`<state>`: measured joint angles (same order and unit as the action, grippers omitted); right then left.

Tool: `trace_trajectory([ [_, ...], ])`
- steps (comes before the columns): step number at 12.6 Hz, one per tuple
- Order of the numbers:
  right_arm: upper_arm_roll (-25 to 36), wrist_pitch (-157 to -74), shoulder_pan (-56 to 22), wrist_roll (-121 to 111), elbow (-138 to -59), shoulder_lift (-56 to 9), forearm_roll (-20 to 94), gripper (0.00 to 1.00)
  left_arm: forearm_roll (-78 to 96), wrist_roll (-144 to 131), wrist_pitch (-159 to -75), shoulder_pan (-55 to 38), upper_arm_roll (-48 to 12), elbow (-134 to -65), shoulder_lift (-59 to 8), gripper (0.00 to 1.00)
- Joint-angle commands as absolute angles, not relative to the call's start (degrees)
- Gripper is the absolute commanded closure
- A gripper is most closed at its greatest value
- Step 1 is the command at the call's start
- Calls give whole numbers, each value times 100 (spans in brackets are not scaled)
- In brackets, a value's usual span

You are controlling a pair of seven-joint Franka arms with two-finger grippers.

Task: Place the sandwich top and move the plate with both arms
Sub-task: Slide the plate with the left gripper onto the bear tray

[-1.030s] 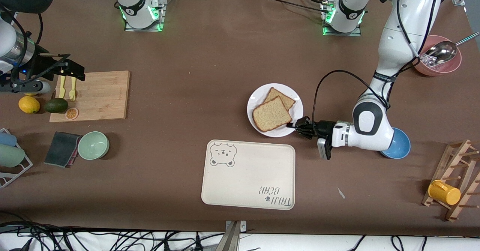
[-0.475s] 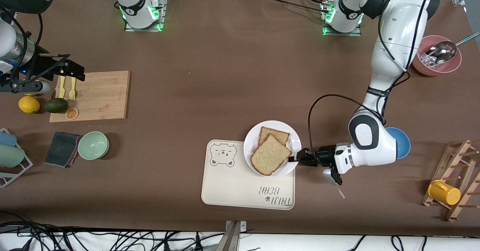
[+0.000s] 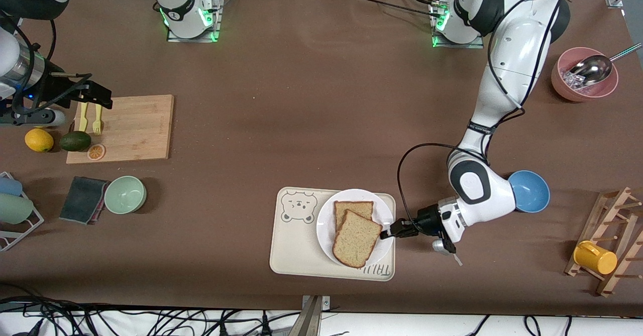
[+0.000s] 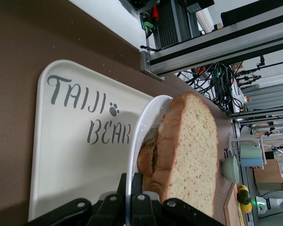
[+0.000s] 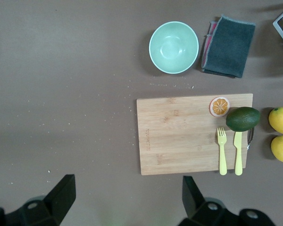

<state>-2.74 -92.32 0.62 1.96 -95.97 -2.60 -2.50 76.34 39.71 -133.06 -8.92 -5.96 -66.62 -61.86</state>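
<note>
I hold the plate (image 3: 325, 235) by its rim with the left gripper (image 3: 389, 233), jaws pinched shut on it, over the bear tray (image 3: 296, 255). The sandwich top (image 3: 355, 238) rides on it. The right gripper (image 3: 93, 95) waits over the cutting board (image 3: 135, 127), well apart from the tray, jaws wide and empty.

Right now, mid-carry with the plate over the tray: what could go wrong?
1. The left gripper pinches the plate by one rim only; the plate may tip or slip.
2. The sandwich top sits skewed on the lower slice, overhanging toward the plate's edge; a jolt could slide it off onto the tray.
3. The right gripper waits open over the cutting board, giving no support.
</note>
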Motion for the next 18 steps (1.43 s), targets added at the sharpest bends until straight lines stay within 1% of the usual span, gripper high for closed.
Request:
trace_trajectory([
  [1, -264, -9158, 105, 167, -9501, -308, -193, 0, 7875, 3928, -13525, -1107, -571, -6293, -6486, 100],
  [5, -202, -9158, 105, 149, -9501, -325, -193, 0, 7875, 3937, -13641, -1204, -562, -6284, -6592, 100],
  [6, -202, -9158, 105, 149, -9501, -325, -193, 0, 7875, 3937, -13641, -1204, -554, -6284, -6592, 91],
  [7, -202, -9158, 105, 149, -9501, -325, -193, 0, 7875, 3929, -13632, -1195, -554, -6302, -6592, 54],
  [8, -202, -9158, 105, 141, -9501, -325, -193, 0, 7866, 3946, -13632, -1195, -554, -6354, -6574, 1],
  [13, -202, -9167, 105, 132, -9501, -351, -193, 0, 7744, 3902, -13527, -1116, -510, -6425, -6250, 0],
  [15, -193, -9158, 105, 123, -9501, -343, -193, 0, 7210, 3841, -13352, -1038, -510, -6504, -6074, 0],
  [16, -193, -9158, 105, 123, -9501, -343, -193, 0, 6963, 3815, -13124, -950, -510, -6513, -6012, 0],
  [17, -193, -9167, 105, 123, -9501, -351, -202, 0, 6596, 3771, -12896, -880, -501, -6626, -5873, 0],
  [18, -193, -9176, 105, 123, -9501, -343, -202, 0, 6209, 3623, -12850, -853, -501, -6766, -5671, 0],
])
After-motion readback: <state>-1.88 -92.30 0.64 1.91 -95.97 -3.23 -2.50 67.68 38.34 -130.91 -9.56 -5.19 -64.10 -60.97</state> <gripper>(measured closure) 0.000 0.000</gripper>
